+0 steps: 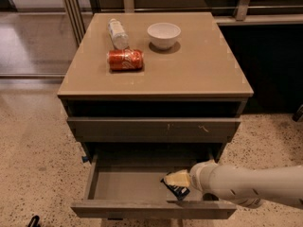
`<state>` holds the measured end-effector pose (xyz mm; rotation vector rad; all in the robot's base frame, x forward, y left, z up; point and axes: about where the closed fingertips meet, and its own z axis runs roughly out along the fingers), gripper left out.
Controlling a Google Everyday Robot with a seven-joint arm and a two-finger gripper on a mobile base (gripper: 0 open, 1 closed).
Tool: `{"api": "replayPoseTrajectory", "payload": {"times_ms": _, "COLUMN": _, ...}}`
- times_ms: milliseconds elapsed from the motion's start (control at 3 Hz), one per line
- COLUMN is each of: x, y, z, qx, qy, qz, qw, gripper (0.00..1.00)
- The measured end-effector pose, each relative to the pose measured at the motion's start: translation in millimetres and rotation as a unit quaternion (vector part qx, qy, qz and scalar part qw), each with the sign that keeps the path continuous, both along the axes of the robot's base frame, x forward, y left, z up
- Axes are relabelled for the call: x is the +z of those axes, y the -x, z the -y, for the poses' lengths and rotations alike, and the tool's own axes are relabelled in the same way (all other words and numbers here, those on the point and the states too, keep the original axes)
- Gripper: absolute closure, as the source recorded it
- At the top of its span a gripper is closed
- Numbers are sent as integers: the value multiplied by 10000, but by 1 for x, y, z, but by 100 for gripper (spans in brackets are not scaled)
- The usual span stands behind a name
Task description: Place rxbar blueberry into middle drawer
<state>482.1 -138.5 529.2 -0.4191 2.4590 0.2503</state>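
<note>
Middle drawer [124, 184] stands pulled open. In its right half the rxbar blueberry [175, 190] sits tilted, loose under the open gripper [177, 179] and protruding at the gripper's 7 o'clock. The arm [246, 189] enters from 3 o'clock.

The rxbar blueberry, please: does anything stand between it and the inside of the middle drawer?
Nothing visible does. The rxbar blueberry is at the tip of the hand, already inside the open middle drawer near its right front; no other object shows on the drawer floor.
</note>
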Motion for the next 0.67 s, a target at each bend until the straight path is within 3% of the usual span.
{"api": "replayPoseTrajectory", "payload": {"times_ms": 333, "x": 1, "y": -11, "z": 2, "qx": 347, "qy": -43, "qz": 14, "qw": 9994, "gripper": 0}}
{"api": "replayPoseTrajectory", "payload": {"times_ms": 667, "x": 19, "y": -13, "z": 40, "qx": 382, "qy": 21, "qz": 186, "qw": 9991, "gripper": 0}}
